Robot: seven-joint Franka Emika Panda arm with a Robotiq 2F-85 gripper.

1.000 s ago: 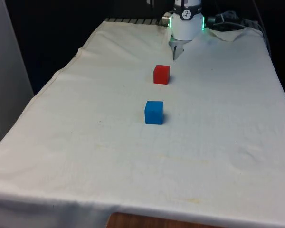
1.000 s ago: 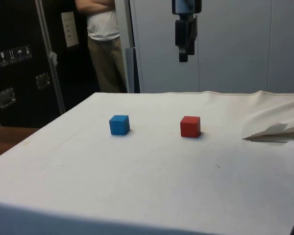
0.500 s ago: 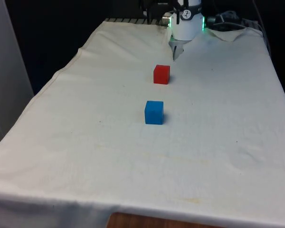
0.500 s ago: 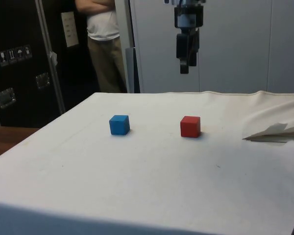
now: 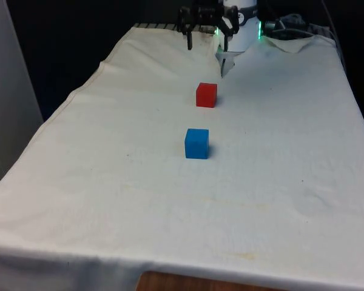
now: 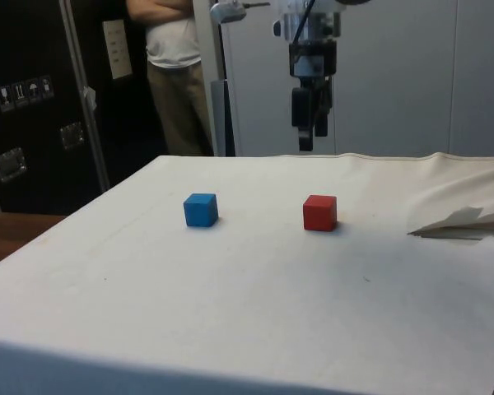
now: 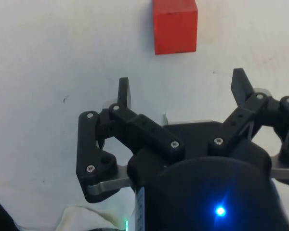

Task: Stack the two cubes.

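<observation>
So the red cube (image 5: 206, 95) and the blue cube (image 5: 196, 143) both sit flat on the white cloth (image 5: 109, 182), well apart from each other, neither one on top of the other. In the front view the blue one is at roughly 6 o'clock from the red one, nearer the camera; in the side view the blue cube (image 6: 201, 209) is at 9 o'clock from the red cube (image 6: 319, 212). Both look like plain solid blocks with sharp square edges and matte faces, about the same size. No boxes or trays around, just the two blocks on the cloth.

The gripper (image 6: 308, 141) hangs in the air above the table, a bit beyond the red cube, touching nothing. Its two black fingers are spread wide with nothing between them; you can see that best in the wrist view, where the gripper (image 7: 182, 91) has the red cube (image 7: 175, 25) lying out ahead of its fingertips on the cloth. In the front view the gripper (image 5: 207, 41) sits at about 12 o'clock from the red cube.

The cloth is a bit wrinkled and hangs over the table's edges, with a bunched-up fold (image 6: 461, 222) at 3 o'clock from the red cube in the side view. Lots of bare cloth all around both cubes, so plenty of room on every side. A person (image 6: 171, 74) stands past the far edge, arms folded, beside the dark cabinets (image 6: 33, 107).
</observation>
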